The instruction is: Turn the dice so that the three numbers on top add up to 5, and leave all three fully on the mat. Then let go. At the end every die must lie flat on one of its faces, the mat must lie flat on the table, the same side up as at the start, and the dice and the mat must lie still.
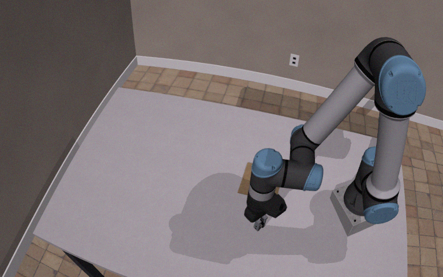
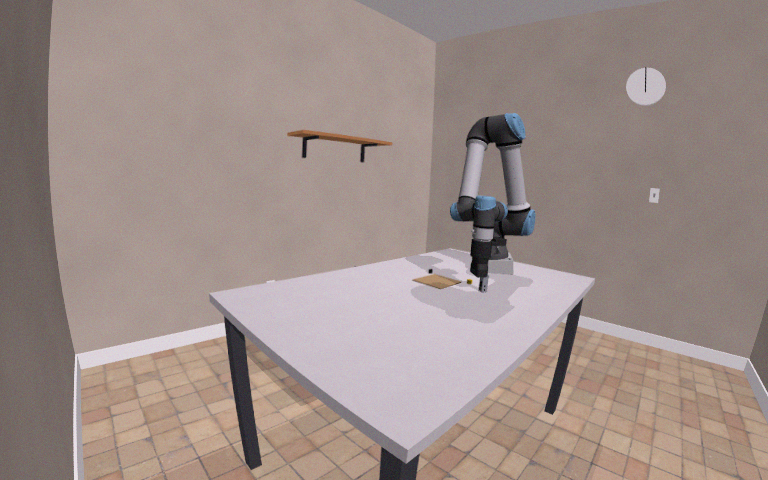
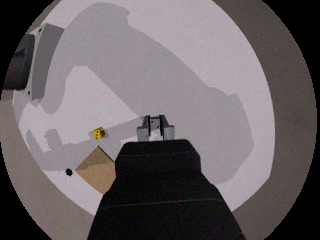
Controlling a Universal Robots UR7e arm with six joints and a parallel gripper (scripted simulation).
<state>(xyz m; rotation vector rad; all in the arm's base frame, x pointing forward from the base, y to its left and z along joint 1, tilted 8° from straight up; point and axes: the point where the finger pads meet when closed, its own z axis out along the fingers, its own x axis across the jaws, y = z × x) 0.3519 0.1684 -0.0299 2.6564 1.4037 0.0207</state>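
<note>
My gripper [image 1: 259, 226] is down at the table top, in front of the tan mat [image 1: 243, 183], which the arm partly hides. The fingers are shut on a small die; it is almost hidden between them and I cannot tell its colour or top face. In the wrist view a yellow die [image 3: 98, 134] lies on the table just off the mat [image 3: 99, 168], and a black die [image 3: 68, 172] lies off the mat's other side. The exterior view shows the same: the yellow die [image 2: 469, 279], the mat [image 2: 437, 281], the black die [image 2: 429, 271] and the gripper [image 2: 483, 289].
The robot's base [image 1: 350, 209] stands on the table to the right of the gripper. The table's front edge [image 1: 196, 264] is a short way in front of it.
</note>
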